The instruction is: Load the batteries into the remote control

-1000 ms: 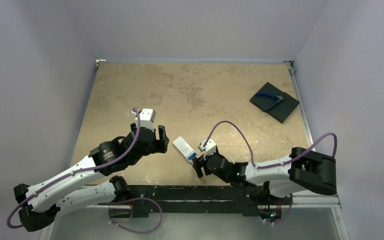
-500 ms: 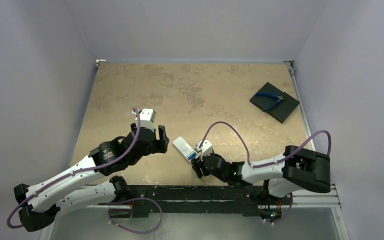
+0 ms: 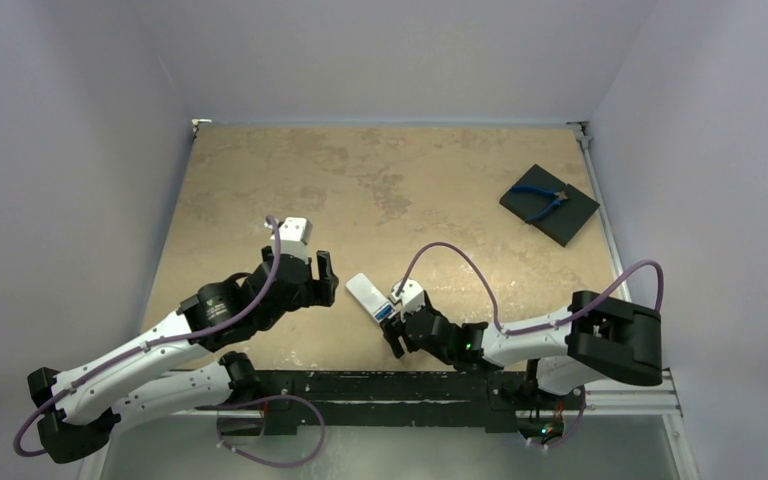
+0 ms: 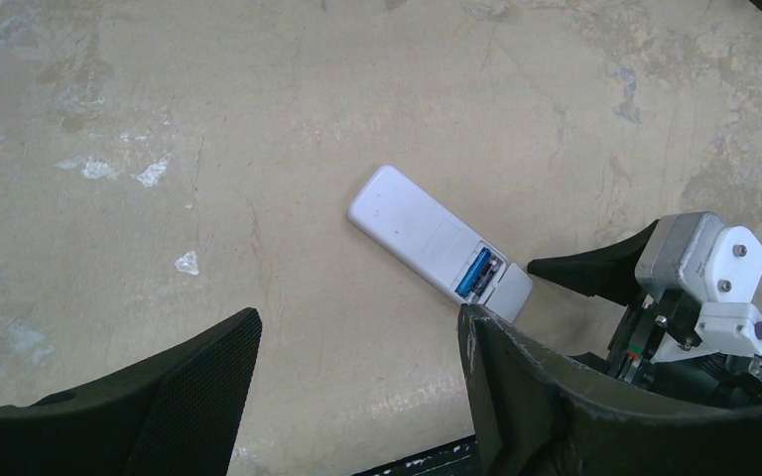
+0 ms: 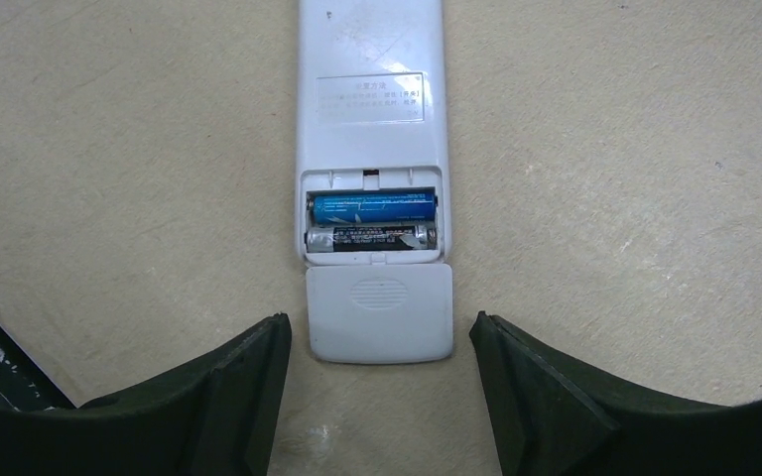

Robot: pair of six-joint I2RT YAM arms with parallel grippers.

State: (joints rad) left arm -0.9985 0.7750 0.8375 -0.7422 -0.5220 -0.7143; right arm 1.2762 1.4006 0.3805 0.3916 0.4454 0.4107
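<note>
The white remote control [image 5: 372, 89] lies back-up on the table, between the two arms in the top view [image 3: 363, 291]. Its battery bay is uncovered and holds both batteries side by side: the blue one [image 5: 372, 207] and the dark one [image 5: 369, 238]. The loose white cover [image 5: 379, 312] lies flat against the bay's near end. My right gripper [image 5: 377, 329] is open, with one finger on each side of the cover and not touching it. My left gripper [image 4: 359, 327] is open and empty over bare table, left of the remote [image 4: 412, 223].
A black square pad [image 3: 570, 215] with blue-handled pliers [image 3: 540, 200] sits at the back right. The black rail [image 3: 380, 385] of the table's near edge runs below both grippers in the top view.
The right arm has shifted slightly left, closer to the remote's cover end. The remote, batteries and left arm have not moved.
</note>
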